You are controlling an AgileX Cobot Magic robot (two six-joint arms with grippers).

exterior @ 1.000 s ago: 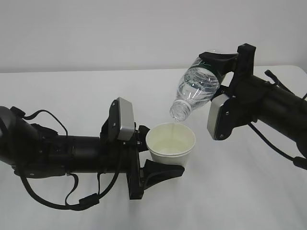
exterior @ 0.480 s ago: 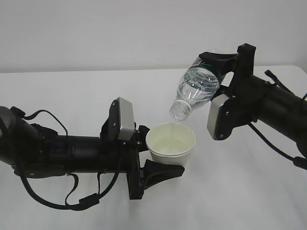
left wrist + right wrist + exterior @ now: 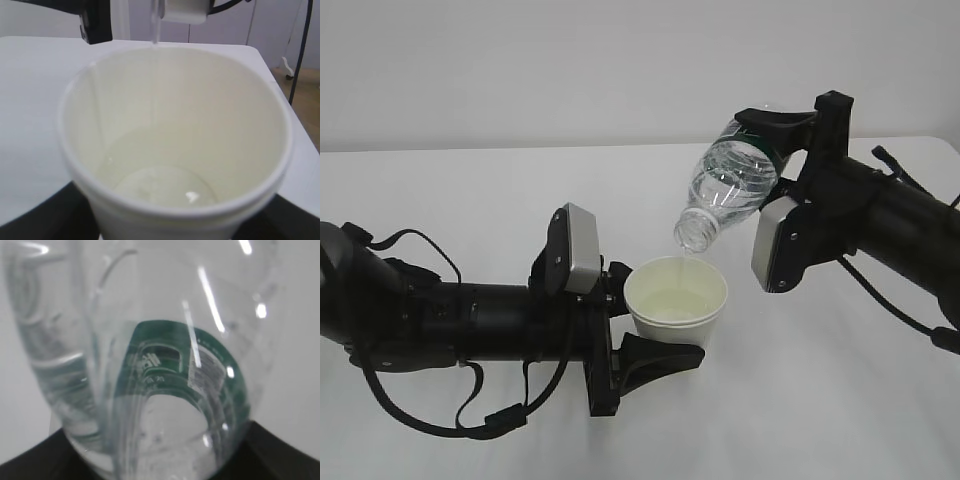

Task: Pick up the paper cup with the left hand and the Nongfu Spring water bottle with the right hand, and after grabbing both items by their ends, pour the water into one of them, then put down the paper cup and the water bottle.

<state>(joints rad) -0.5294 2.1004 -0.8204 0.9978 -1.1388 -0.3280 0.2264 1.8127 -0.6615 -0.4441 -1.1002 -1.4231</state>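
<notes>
The white paper cup [image 3: 675, 305] stands upright in my left gripper [image 3: 655, 330], which is shut on its lower part; black fingers [image 3: 35, 217] flank it in the left wrist view, where the cup [image 3: 175, 150] fills the frame with a shallow pool of water [image 3: 160, 182] at its bottom. My right gripper [image 3: 782, 140] is shut on the base end of the Nongfu Spring water bottle [image 3: 730, 185], tilted mouth-down over the cup. A thin stream of water [image 3: 156, 30] falls from the mouth to the cup. The right wrist view looks through the clear bottle [image 3: 150, 365] and its green label [image 3: 200, 360].
The white table [image 3: 470, 200] spreads under both arms, with a pale wall behind. The left arm's grey plate [image 3: 578, 250] stands upright just left of the cup, and its looping cables [image 3: 470, 420] lie low at the front left. The right arm's grey plate [image 3: 778, 245] hangs close to the cup's right.
Both arms hold their places. The water level in the cup looks a little higher; the bottle stays tilted.
</notes>
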